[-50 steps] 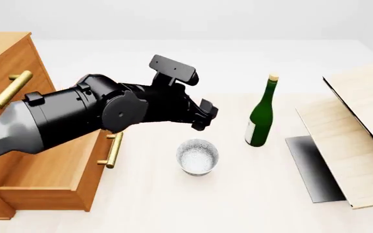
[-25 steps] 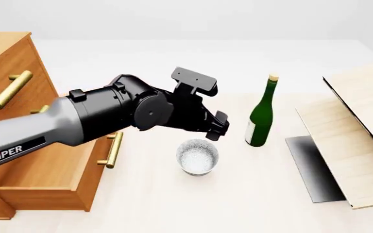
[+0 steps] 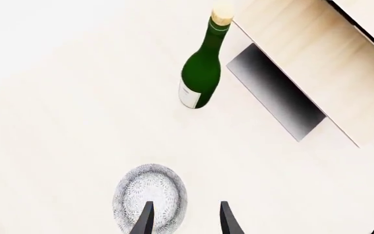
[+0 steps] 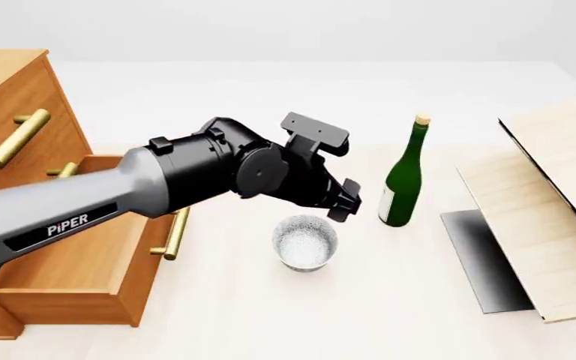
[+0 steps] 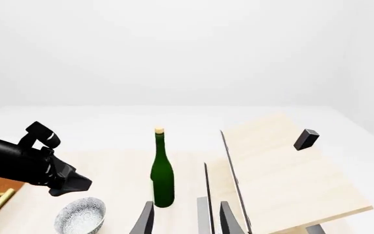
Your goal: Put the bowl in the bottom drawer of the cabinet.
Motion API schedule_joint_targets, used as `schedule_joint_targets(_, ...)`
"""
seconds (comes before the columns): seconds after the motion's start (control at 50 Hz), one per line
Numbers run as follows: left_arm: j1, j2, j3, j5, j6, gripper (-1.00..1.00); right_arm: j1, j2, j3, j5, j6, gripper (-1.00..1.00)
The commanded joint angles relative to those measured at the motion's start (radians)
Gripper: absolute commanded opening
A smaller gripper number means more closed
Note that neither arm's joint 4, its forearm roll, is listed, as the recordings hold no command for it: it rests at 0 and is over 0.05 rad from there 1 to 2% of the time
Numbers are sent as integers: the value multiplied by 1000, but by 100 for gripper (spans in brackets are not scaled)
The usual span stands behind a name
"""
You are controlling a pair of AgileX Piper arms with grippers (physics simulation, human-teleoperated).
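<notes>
The small speckled white bowl [image 4: 305,241] stands upright on the table just right of the cabinet [image 4: 8,97]. The bottom drawer [image 4: 78,259] is pulled out, its brass handle [image 4: 176,232] facing the bowl. My left gripper [image 4: 342,201] hovers above the bowl's far right rim. In the left wrist view it is open [image 3: 185,222], with the bowl [image 3: 150,197] under one finger [image 3: 142,223] and nothing held. My right gripper [image 5: 185,222] is open and empty, and out of the front view. From it the bowl [image 5: 80,217] shows below the left gripper [image 5: 60,181].
A green wine bottle [image 4: 401,176] stands upright just right of the bowl, close to the left gripper. A pale light-wood box [image 4: 553,217] with a dark edge lies at the right. The bottle [image 5: 162,175] is straight ahead of the right gripper.
The left arm has swung to the right and slightly down, carrying its gripper from above the bowl's far side toward its far right rim. Bowl, bottle and drawer have not moved.
</notes>
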Motion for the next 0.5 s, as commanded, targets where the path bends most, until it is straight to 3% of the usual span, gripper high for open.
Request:
schedule_joint_targets(0.02,5,47,-22,-8,-4,100,0,0,0,0,0,100)
schedule_joint_targets(0.5,20,139,-86,-2,-22,100,0,0,0,0,0,100)
